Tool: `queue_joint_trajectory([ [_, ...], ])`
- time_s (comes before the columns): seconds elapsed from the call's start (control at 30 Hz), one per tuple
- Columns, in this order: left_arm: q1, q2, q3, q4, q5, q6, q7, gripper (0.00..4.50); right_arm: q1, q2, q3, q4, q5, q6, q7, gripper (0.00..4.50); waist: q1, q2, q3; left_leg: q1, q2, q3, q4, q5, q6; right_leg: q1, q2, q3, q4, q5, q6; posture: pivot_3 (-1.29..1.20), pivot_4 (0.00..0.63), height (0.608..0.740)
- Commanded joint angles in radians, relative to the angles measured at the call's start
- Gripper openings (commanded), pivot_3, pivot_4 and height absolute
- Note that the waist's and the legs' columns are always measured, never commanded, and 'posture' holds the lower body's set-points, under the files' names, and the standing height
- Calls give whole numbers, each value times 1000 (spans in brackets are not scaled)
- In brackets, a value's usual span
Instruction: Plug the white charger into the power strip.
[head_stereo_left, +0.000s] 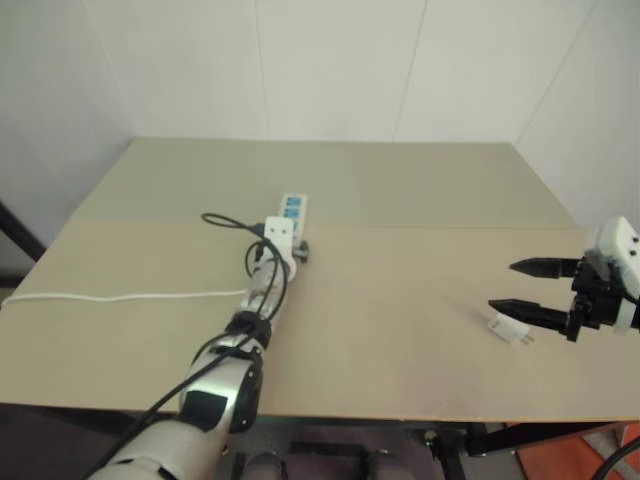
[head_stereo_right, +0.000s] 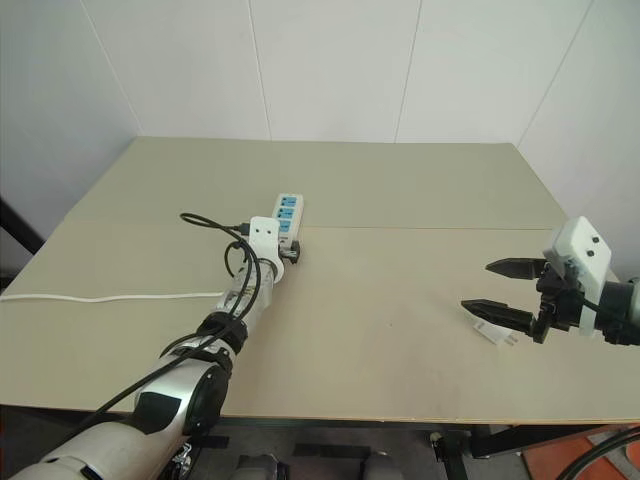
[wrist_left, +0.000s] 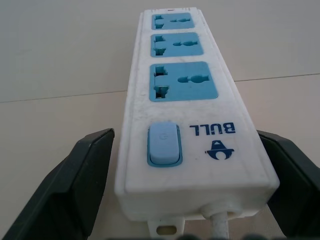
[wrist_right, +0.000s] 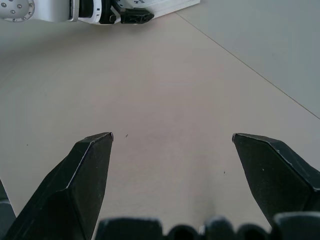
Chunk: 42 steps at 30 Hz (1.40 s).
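Out on the broad tan table (head_stereo_right: 420, 190), matte and smooth with a faint seam running across it, the power strip (head_stereo_right: 288, 214) lies flat near the middle, a long white plastic bar with rounded corners. The left wrist view gives the close look: three blue socket panels (wrist_left: 182, 81) in a row, each one a recessed square with dark slots cut in, then a pale blue rocker switch (wrist_left: 163, 144) and a blue printed logo at the near end. Nothing is plugged into any of the three sockets. A thin white cord (head_stereo_left: 120, 296) leaves that switch end and trails away across the table toward its left edge.

The left gripper (wrist_left: 187, 197) is level at the strip's switch end, its two black fingers (wrist_left: 75, 182) spread wide, one on each side of the white casing, with a sliver of table showing between finger and strip only on the left side. So it is straddling the bar, no squeeze visible.

Over on the right side, well apart from the strip, the white charger (head_stereo_left: 510, 327) sits on the table, a small blocky white piece; its prongs are small but visible at one end. The right gripper (head_stereo_left: 530, 290) hangs just beside it, above the surface, black pointed fingers (wrist_right: 87, 175) wide apart with nothing between them but bare tabletop.
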<state>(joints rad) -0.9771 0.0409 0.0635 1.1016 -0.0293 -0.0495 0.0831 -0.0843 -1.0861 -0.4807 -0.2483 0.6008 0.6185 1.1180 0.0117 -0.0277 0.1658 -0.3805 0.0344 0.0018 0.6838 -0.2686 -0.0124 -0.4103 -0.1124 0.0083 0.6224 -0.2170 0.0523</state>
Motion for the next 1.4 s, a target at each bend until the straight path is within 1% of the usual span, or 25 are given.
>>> queue_joint_trajectory([
  [0.03, -17, 2, -2, 41, 13, -37, -39, 3868, -4, -4, -45, -28, 20, 8, -8, 4500, 0, 0, 0, 1, 0, 0, 0, 0, 0, 1, 0, 0, 0, 0, 0, 0, 150, 740],
  [0.1, -21, 1, 0, 53, 12, -44, -53, 3320, -3, -6, -47, -31, 25, 10, -11, 4500, 0, 0, 0, 2, 0, 0, 0, 0, 0, 2, 0, 0, -1, 0, 0, 0, 150, 740],
  [0.23, -24, 1, 2, 67, 12, -51, -61, 3305, 1, -7, -52, -36, 30, 14, -16, 4500, 0, 0, 0, 4, 0, 0, 0, 0, 0, 4, 0, 0, -1, 0, 0, 0, 150, 740],
  [0.3, -19, 8, -10, 57, 12, -46, -132, 3305, 2, -7, -54, -39, 31, 17, -18, 4500, 0, 0, 0, 4, 0, 0, 0, 0, 0, 4, 0, 0, -2, 0, 0, 0, 150, 740],
  [0.37, 0, 27, -47, 21, 23, -56, -268, 3305, 4, -6, -57, -40, 31, 19, -18, 4500, 0, 0, 0, 4, 0, 0, 0, 0, 0, 4, 0, -1, -1, 0, 0, 0, 150, 740],
  [0.43, 38, 65, -97, -52, 36, -92, -438, 3305, 5, -7, -60, -39, 30, 21, -17, 4500, -1, 0, 0, 4, 0, 0, 0, 0, 0, 4, 0, -1, -2, 0, 0, 0, 150, 740],
  [0.5, 93, 122, -137, -166, 15, -103, -652, 3305, 3, -10, -60, -34, 28, 22, -16, 4500, -1, 0, 0, 4, 0, 0, -2, 0, 0, 4, 0, -1, -3, 0, 0, 0, 150, 740],
  [0.53, 115, 145, -148, -214, 2, -102, -728, 3305, 1, -11, -59, -32, 28, 23, -15, 4500, -1, 1, 0, 4, 0, 0, -2, 0, 0, 4, 0, -1, -3, 0, 0, 0, 150, 740],
  [0.6, 173, 218, -171, -338, -40, -83, -926, 3305, -6, -18, -52, -26, 23, 30, -19, 4500, -5, 1, 0, 3, 1, 0, -3, 0, 0, 4, 0, -1, -4, 0, 0, 0, 150, 740],
  [0.67, 221, 281, -183, -442, -82, -57, -1076, 3305, -18, -29, -33, -20, 11, 47, -36, 4500, -10, 1, 0, 2, 1, 0, -3, 0, 0, 2, 0, -1, -3, 0, 0, 0, 150, 740],
  [0.73, 264, 344, -196, -532, -124, -26, -1217, 3305, -44, -46, 3, -11, -5, 86, -73, 4500, -15, 1, 0, 2, 1, 0, -3, 0, 0, 2, 0, -1, -2, 0, 0, 0, 150, 740],
  [0.8, 305, 411, -215, -607, -159, -24, -1363, 3305, -96, -75, 61, 9, -22, 168, -131, 4500, -18, 1, 0, 3, 1, 0, -2, 0, 0, 2, 0, 0, -1, 0, 0, 0, 150, 740],
  [0.93, 348, 499, -252, -681, -190, -42, -1564, 3305, -235, -114, 193, 66, -44, 318, -205, 4500, -23, 1, 0, 3, 1, 0, -3, 0, 0, 2, 0, -1, 0, -1, -1, 0, 150, 740],
  [1.07, 354, 509, -261, -688, -207, -34, -1638, 3305, -383, -138, 346, 94, -65, 453, -222, 4500, -22, 2, 0, 0, 2, 0, -2, 0, 1, 0, 0, -1, -1, -1, -1, 0, 150, 740],
  [1.17, 359, 475, -261, -677, -184, -47, -1594, 3305, -479, -152, 471, 109, -94, 517, -204, 4500, -22, 2, -1, -9, 1, 0, 1, 0, 1, -11, 0, 1, 3, -1, -1, 0, 150, 740],
  [1.3, 377, 431, -270, -682, -159, -48, -1532, 3305, -517, -178, 617, 131, -171, 494, -153, 4500, -17, 2, -1, -11, 1, 0, 1, 0, 1, -12, 0, 0, 3, -1, -1, 0, 150, 740],
  [1.4, 395, 411, -274, -695, -154, -35, -1503, 3305, -527, -189, 696, 156, -229, 451, -107, 4500, -16, 2, -1, -12, 1, 0, 2, -1, 2, -12, 0, 0, 2, -1, 0, 0, 150, 740],
])
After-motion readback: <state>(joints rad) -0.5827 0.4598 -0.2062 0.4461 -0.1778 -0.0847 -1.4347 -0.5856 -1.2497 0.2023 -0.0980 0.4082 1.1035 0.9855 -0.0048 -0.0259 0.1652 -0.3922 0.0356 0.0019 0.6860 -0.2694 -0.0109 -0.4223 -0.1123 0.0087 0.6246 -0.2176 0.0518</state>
